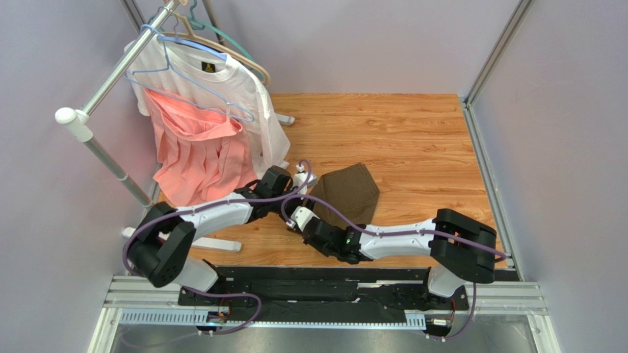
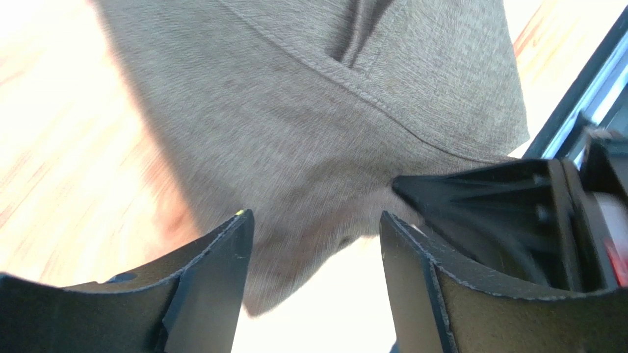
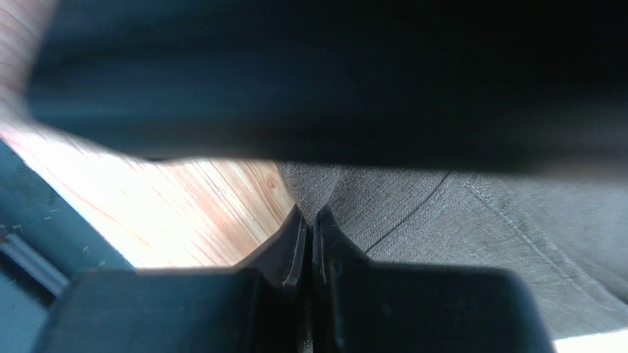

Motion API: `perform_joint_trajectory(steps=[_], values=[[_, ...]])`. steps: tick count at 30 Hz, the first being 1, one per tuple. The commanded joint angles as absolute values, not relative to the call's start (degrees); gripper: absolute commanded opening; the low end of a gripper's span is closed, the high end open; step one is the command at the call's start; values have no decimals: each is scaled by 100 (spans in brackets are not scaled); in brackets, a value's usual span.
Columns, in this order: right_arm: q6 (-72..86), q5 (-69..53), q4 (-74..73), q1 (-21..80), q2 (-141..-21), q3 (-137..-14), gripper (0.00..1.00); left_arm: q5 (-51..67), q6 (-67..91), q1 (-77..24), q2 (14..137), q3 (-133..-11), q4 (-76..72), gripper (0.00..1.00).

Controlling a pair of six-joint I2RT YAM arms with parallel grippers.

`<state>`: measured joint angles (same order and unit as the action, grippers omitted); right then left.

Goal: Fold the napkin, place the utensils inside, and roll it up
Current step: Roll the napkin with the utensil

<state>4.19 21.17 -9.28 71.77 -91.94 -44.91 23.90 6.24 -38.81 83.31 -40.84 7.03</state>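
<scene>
The dark olive-brown napkin (image 1: 348,193) lies folded on the wooden table, just right of both grippers. My right gripper (image 1: 304,215) is shut on the napkin's near left edge; the right wrist view shows its jaws (image 3: 311,218) pinching a fold of the cloth (image 3: 472,228). My left gripper (image 1: 303,179) is open at the napkin's left corner. In the left wrist view its fingers (image 2: 315,218) stand apart with the napkin's corner (image 2: 309,125) hanging between and beyond them, and the right gripper (image 2: 516,213) is close on the right. The knife and fork are out of view.
A clothes rack (image 1: 103,158) stands at the back left with a white T-shirt (image 1: 243,95) and a pink garment (image 1: 199,158) on hangers. Its white foot (image 1: 214,243) lies beside the left arm. Grey walls enclose the table (image 1: 413,140); a metal frame post (image 1: 483,158) runs along the right.
</scene>
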Motion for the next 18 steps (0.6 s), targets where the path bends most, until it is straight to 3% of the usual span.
perform_joint_trajectory(steps=[1,18], values=[[1020,810,-1441,6532,-8939,-4351,0,1971,1089,-3788,7481,-3859,554,74],[791,-1273,-1301,5406,-9061,-4342,0,597,1653,-3612,5898,-2945,624,78]])
